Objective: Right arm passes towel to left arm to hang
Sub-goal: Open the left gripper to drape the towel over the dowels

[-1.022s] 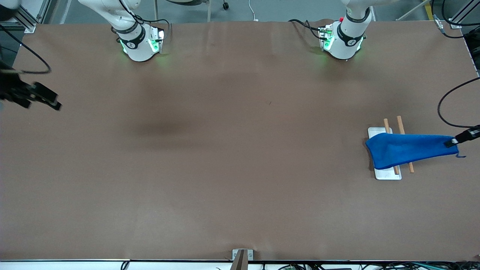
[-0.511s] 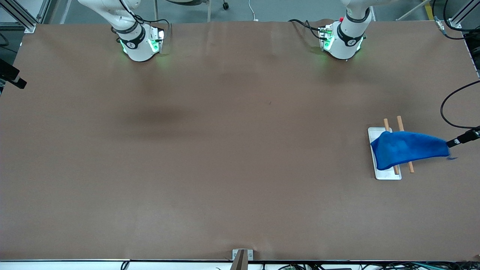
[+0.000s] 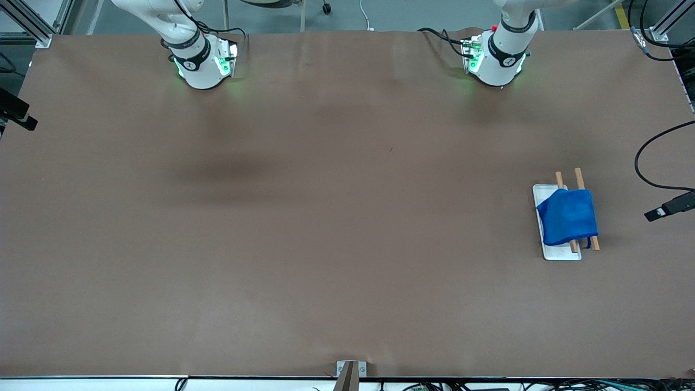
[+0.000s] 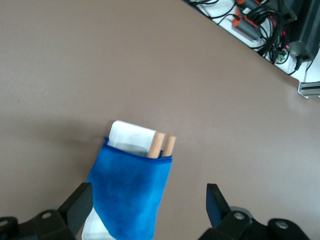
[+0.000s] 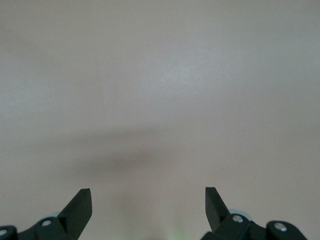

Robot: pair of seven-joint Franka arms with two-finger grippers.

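Towel (image 3: 568, 216) draped over wooden rack (image 3: 580, 178); left end effector (image 4: 148, 205) open, empty; right end effector (image 5: 148, 202) open.

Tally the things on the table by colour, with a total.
Blue: 1, the towel draped over the rods
Wood-coloured: 2, the rods
White: 1, the base plate under them
Total: 4

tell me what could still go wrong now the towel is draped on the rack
1. The towel covers only part of the two wooden rails and bunches toward the white base, so it could slide off.
2. Its thread tail dangles near the rail ends and might snag.
3. The open left gripper hangs to the right of the towel; a low move could drag it. The right gripper waits open over bare table.
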